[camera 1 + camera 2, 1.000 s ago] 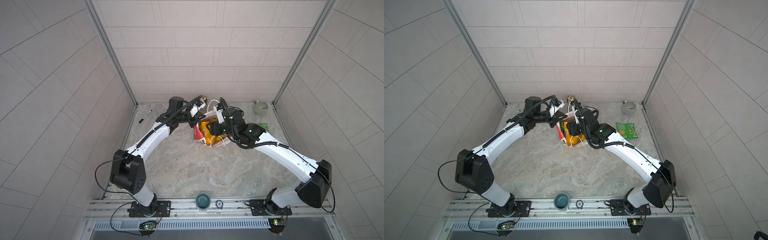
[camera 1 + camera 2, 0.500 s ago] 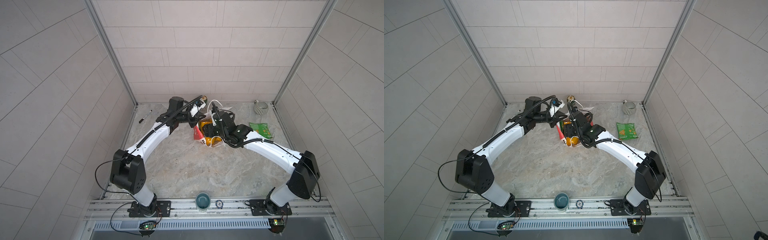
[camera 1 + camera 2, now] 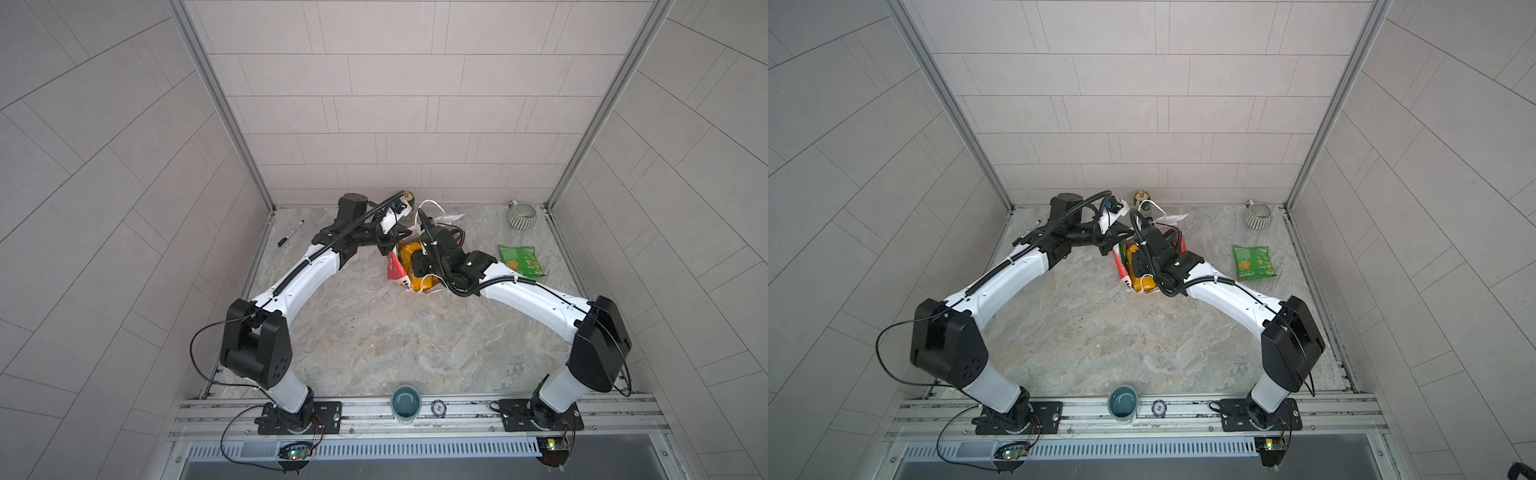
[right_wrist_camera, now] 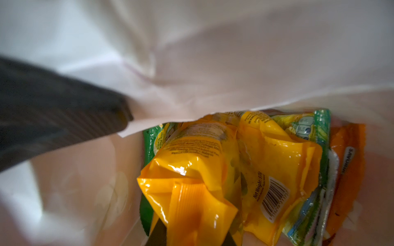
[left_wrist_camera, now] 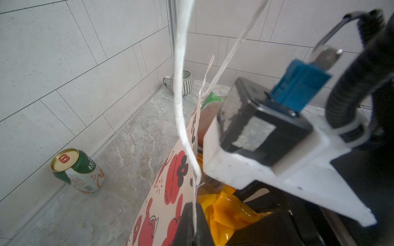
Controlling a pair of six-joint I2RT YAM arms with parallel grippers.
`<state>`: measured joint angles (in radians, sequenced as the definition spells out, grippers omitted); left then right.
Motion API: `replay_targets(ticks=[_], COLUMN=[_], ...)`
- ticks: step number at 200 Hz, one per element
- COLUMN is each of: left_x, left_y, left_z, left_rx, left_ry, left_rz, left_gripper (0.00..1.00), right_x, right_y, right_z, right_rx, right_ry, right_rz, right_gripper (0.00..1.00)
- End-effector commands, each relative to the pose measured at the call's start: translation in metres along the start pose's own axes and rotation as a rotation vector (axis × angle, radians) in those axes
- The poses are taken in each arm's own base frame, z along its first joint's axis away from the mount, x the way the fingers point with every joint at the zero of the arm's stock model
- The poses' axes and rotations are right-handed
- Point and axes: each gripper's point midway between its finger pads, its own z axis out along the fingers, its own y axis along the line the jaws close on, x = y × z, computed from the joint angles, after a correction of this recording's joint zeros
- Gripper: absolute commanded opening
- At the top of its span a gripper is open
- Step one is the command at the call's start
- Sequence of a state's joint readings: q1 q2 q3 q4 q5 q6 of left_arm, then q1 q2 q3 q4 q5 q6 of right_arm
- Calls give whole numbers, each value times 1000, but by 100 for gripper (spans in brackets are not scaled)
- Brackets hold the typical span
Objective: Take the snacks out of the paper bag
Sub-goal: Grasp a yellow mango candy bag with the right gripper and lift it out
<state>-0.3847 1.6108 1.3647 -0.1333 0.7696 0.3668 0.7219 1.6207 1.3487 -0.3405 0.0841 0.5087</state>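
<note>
Nearest us, a smooth round teal cup (image 3: 406,408) sits on the grooved metal rail (image 3: 365,411), and beyond it spreads the veined grey marble tabletop (image 3: 374,332). At mid-table rests the white paper gift bag with red sides and red cartoon prints (image 3: 395,272), its paper creased. Inside it, glossy crinkled packets crowd together: a yellow-orange snack packet (image 4: 198,187) with a ridged seal, a green packet (image 4: 149,140), a yellow-green packet (image 4: 298,125) and a red-orange packet (image 4: 347,144). To the right, well apart from the bag, a flat green snack packet (image 3: 520,260) lies on the marble. By the back wall stand a ribbed striped ceramic mug (image 3: 522,216) and a green-and-white drink can (image 5: 77,170), with a slim black marker pen (image 3: 291,233) lying off to the left. The right gripper (image 4: 194,238) is inside the bag, its jaws drawn narrow onto the yellow-orange packet's seal. The left gripper (image 5: 193,221) is pinched fully closed on the bag's rim beside a white cord handle (image 5: 179,95).
</note>
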Motion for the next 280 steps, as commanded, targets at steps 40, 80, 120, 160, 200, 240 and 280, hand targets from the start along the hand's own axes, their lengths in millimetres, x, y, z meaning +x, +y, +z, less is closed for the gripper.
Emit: replay_targets(ticks=[40,80,120,160,200,240,280], left_x=[-42,-38,-36,-35,-36,-35,-35], left_y=[-10,-8,-7,-6,-5,-7,-7], left_z=[-13,-11,-11,-10,-10,-11,-12], left_rx=[14,5,2,-3,-4,-6,-10], left_ry=[-108,-96,-91,-86,-88,-88,-85], left_rz=[95,100,102,103,104,107,107], left_gripper=[0,0,0,0,0,0,0], right_x=[-30,-39,-52,-65,-73,-85,-103], right_y=[10,15,19,24,31,36,41], right_z=[-35,-50,-69,-96,-113,-130,-154], right_rx=[-46,-82,-114,-149,-193,-222,-248], right_ry=[-89,-120,-166,-201,-236,-303,-367], right_rz=[-11,-25,-47,-96,-139,-197,-224], right_gripper=[13,5,0,0,0,0,0])
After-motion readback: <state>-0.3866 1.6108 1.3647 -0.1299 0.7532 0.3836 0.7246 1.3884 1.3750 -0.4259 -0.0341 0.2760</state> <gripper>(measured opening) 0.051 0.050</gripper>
